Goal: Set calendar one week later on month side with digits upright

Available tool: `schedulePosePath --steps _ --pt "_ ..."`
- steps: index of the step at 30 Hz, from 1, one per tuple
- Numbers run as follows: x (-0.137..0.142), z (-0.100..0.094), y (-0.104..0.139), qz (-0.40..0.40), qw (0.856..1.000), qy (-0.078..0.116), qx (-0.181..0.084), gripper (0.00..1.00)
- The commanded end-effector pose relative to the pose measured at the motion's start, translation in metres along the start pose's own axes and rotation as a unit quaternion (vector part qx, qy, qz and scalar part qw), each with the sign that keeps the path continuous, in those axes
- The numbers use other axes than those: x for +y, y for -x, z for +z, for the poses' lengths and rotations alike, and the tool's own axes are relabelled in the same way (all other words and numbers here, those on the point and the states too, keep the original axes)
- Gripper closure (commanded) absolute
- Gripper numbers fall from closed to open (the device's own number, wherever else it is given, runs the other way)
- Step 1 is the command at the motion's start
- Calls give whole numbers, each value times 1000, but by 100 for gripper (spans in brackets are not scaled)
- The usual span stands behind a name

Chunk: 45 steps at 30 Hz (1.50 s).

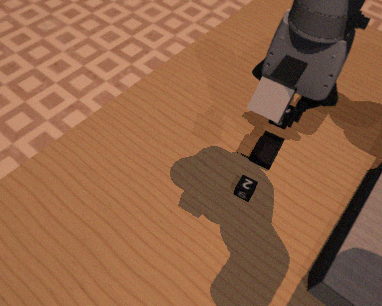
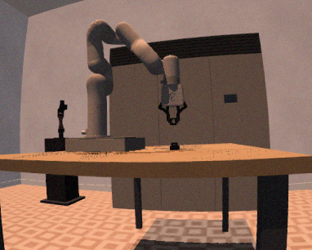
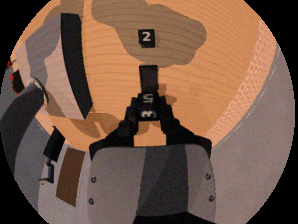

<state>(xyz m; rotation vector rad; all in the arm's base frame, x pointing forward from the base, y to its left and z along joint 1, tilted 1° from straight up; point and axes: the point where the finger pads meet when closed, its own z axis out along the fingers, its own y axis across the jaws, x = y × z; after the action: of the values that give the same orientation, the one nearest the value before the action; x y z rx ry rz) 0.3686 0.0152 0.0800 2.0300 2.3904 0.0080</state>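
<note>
Keep your hand [image 1: 283,120] [image 2: 173,121] [image 3: 148,104], about a third open, firmly around the black white-numbered cube [image 1: 286,118] [image 2: 173,121] [image 3: 147,106]; square its faces before lowering

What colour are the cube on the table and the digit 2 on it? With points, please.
The cube [image 1: 241,194] [image 3: 142,42] is black, its 2 white; best in the wrist view.
</note>
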Motion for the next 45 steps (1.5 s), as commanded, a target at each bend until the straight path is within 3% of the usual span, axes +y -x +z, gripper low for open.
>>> schedulePosePath --steps 1,15,22,36,45 --pt "1 -2 -3 2 1000 2 0 73" --pt "1 3 -2 2 1000 2 0 73" --pt "1 15 -2 2 1000 2 0 73" --pt "1 57 -2 2 1000 2 0 73" --pt "1 64 -2 2 1000 2 0 73"
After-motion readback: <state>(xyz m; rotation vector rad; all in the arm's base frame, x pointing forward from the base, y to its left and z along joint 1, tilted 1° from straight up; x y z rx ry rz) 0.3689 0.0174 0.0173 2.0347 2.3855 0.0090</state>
